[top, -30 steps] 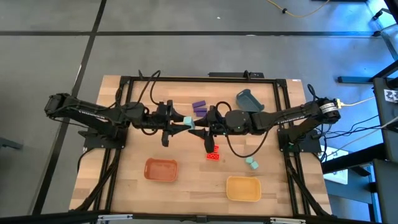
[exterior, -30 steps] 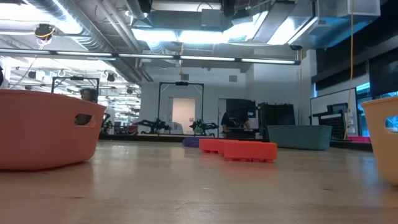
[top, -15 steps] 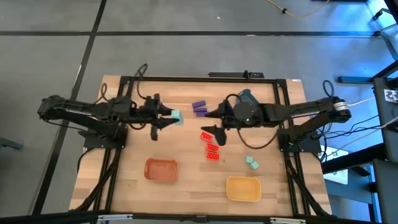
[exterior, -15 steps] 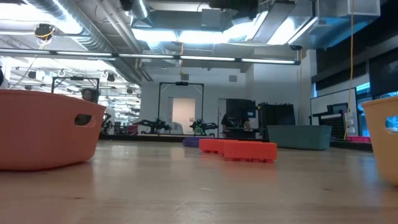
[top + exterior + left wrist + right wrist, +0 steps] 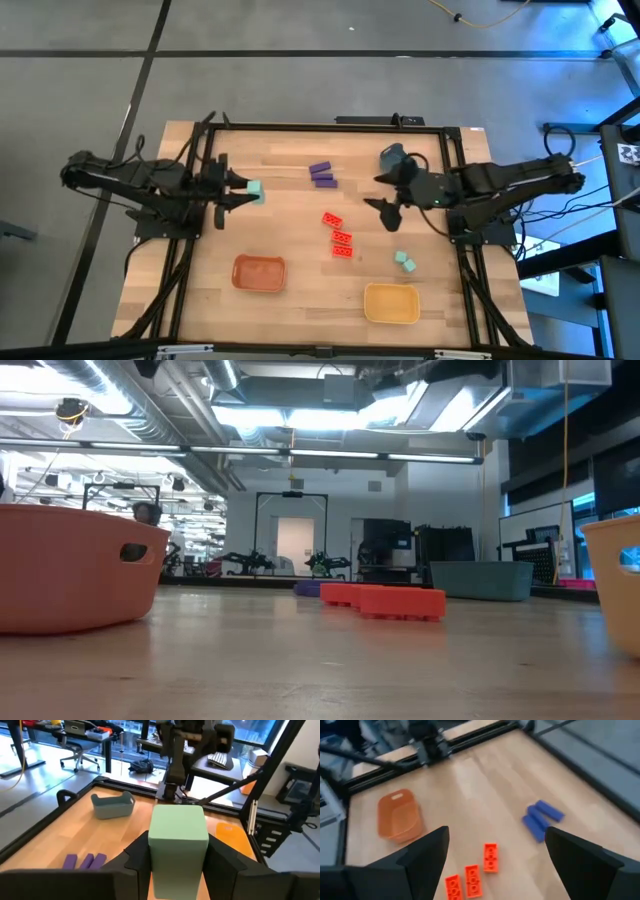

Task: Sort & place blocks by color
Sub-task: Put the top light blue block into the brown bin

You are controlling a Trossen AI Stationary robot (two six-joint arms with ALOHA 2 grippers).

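One teal cube sitting clamped in the left gripper; right gripper hanging with fingers spread, holding nothing.

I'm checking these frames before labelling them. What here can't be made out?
- Low view: neither gripper shows; both arms are above the frame.
- Low view: the teal cubes on the table are hidden, apparently behind the yellow tray.
- Left wrist view: the red bricks are hidden behind the teal cube held in the left gripper.
- Right wrist view: the right gripper is cut off by the bottom edge.
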